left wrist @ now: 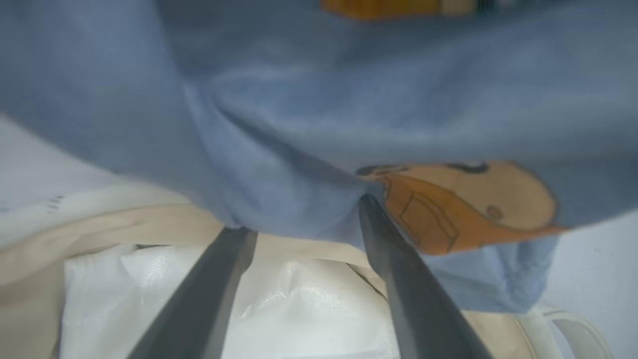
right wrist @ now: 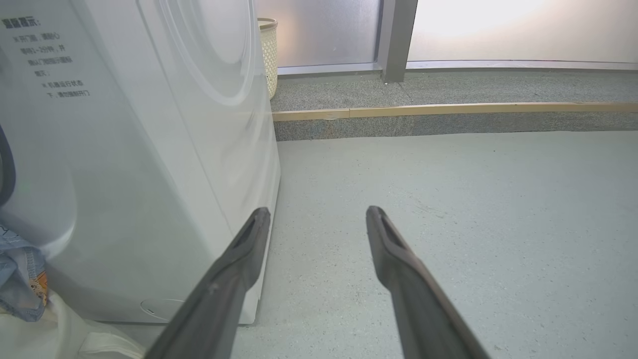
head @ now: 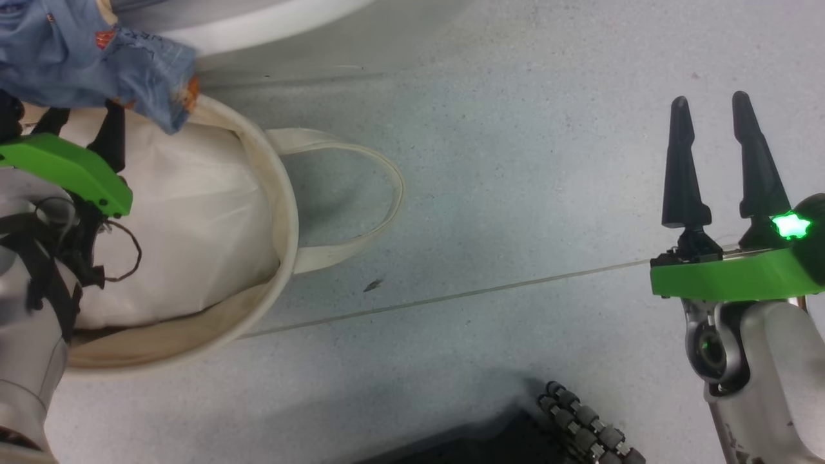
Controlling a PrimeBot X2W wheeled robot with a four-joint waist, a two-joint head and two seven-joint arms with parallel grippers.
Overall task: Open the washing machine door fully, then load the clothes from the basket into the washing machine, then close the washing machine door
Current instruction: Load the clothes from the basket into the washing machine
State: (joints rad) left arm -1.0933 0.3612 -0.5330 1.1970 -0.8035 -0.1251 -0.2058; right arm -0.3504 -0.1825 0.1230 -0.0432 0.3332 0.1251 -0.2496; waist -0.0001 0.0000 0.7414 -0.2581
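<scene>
The cream basket (head: 283, 212) stands on the floor at the left. Blue bear-print clothes (head: 84, 58) drape over its far rim. My left gripper (head: 80, 122) reaches into the basket, fingers pointing at the garment. In the left wrist view the left gripper (left wrist: 304, 217) is open, both fingertips pressed into the hanging blue clothes (left wrist: 319, 99), with no pinch. My right gripper (head: 710, 103) hovers open over bare floor, far right of the basket. The right gripper (right wrist: 317, 214) is beside the white washing machine (right wrist: 149, 174). The washing machine door is partly in view.
White padding (head: 193, 219) fills the basket. A loop handle (head: 361, 193) lies on the floor to its right. My dark wheeled base (head: 580, 432) is at the bottom. Past the machine are a woven bin (right wrist: 269, 50) and a raised kerb (right wrist: 448, 119).
</scene>
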